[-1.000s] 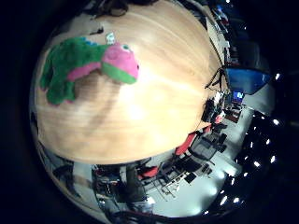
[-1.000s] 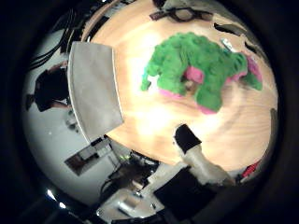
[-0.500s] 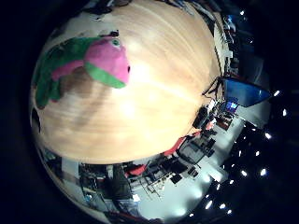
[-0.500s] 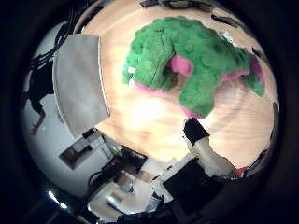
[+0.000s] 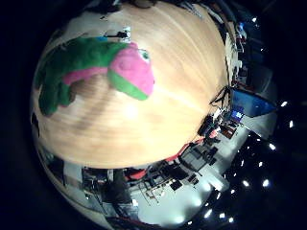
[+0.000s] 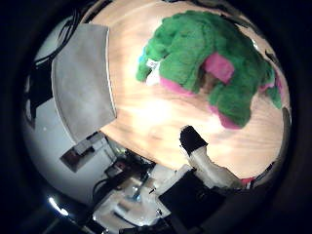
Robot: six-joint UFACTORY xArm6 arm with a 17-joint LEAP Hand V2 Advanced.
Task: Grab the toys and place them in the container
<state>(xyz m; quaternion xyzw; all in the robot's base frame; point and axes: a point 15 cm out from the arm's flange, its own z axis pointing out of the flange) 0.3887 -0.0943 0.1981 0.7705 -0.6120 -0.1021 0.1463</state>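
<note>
A green and pink plush toy lies on the wooden table, close under my palm. Its pink head with a green jaw shows in the little finger side view. A grey flat container rests at the table's edge beside the toy. One white finger with a black tip of my right hand reaches toward the toy and stands apart from it. It looks fairly straight, with nothing held.
The table's rim drops off to the room floor, where chairs and equipment stand. A blue object stands off the table's far side. Dark items lie on the table behind the toy.
The whole picture has shifted: the toy fills more of both views than a second ago, so my palm has come closer to it. The toy itself has not moved.
</note>
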